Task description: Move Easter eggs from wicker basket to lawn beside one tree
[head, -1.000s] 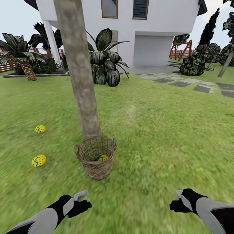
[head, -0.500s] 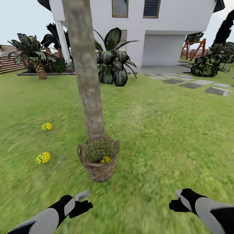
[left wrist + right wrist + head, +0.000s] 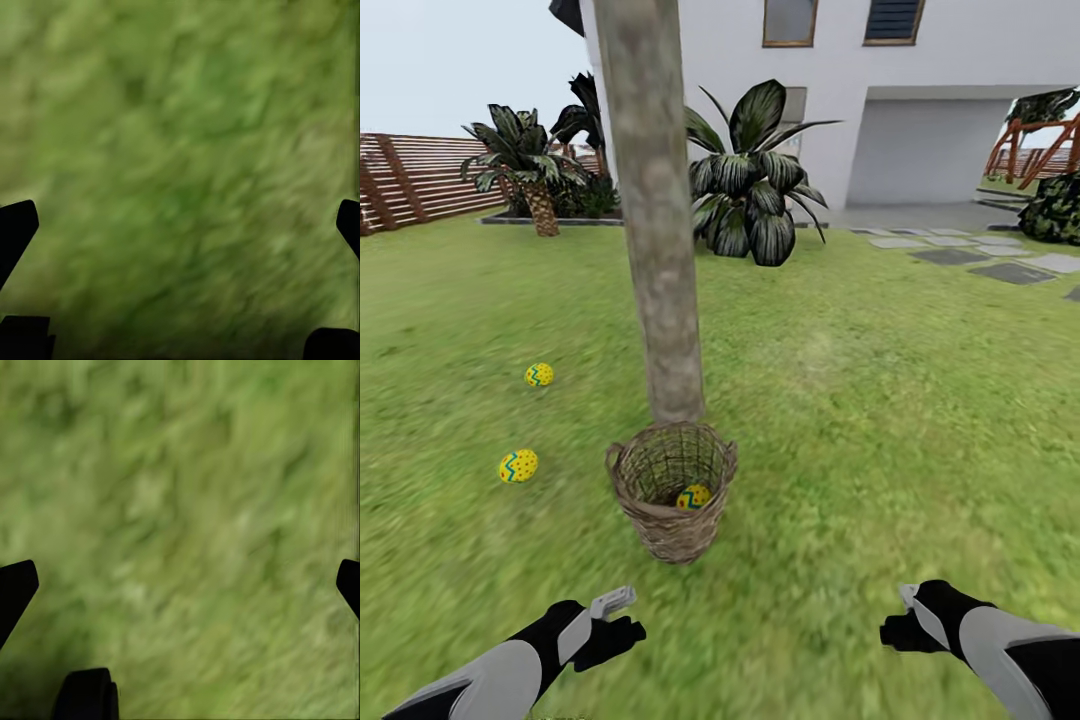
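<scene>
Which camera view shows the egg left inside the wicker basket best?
The head view: the egg lies low inside the wicker basket at the tree. Both wrist views show blurred lawn between open fingertips.

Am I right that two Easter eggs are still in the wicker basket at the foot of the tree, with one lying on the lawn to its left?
Not quite: the counts are swapped. The head view shows one egg inside the wicker basket at the foot of the tree, and two on the lawn to its left, one nearer and one farther.
</scene>
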`<state>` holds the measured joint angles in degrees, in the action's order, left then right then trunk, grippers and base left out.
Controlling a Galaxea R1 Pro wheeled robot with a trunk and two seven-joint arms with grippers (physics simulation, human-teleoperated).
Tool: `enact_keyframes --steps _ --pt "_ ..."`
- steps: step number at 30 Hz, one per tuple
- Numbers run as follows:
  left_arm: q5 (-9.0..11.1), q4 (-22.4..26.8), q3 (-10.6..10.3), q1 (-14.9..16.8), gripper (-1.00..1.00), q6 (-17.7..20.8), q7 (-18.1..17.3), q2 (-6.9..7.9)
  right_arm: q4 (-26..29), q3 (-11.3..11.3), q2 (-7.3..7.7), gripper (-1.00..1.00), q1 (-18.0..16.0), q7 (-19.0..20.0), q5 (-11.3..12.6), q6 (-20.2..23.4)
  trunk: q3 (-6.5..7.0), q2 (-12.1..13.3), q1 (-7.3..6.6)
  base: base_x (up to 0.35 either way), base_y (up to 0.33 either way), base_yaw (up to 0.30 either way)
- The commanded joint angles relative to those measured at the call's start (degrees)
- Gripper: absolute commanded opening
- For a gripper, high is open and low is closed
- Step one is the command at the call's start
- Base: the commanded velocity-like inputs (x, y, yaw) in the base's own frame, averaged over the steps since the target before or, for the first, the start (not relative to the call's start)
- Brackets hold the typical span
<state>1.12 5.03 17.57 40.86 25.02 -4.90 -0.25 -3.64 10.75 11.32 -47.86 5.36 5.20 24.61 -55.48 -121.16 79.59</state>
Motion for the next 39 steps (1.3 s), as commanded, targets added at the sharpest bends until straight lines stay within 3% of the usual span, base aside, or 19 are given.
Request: enact_keyframes --steps 1,39 --pt "0.11 0.09 0.09 0.01 1.0 0.38 -0.02 -0.04 -0.05 0.5 0.02 1.0 -0.04 0.26 0.52 0.09 -0.07 -0.02 0.0 0.104 -0.286 0.283" --pt "0.11 0.15 0.09 0.02 1.0 0.38 -0.02 -0.1 -0.05 0.5 0.02 1.0 -0.04 0.26 0.6 0.09 -0.99 -0.02 0.0 0.109 -0.286 0.283"
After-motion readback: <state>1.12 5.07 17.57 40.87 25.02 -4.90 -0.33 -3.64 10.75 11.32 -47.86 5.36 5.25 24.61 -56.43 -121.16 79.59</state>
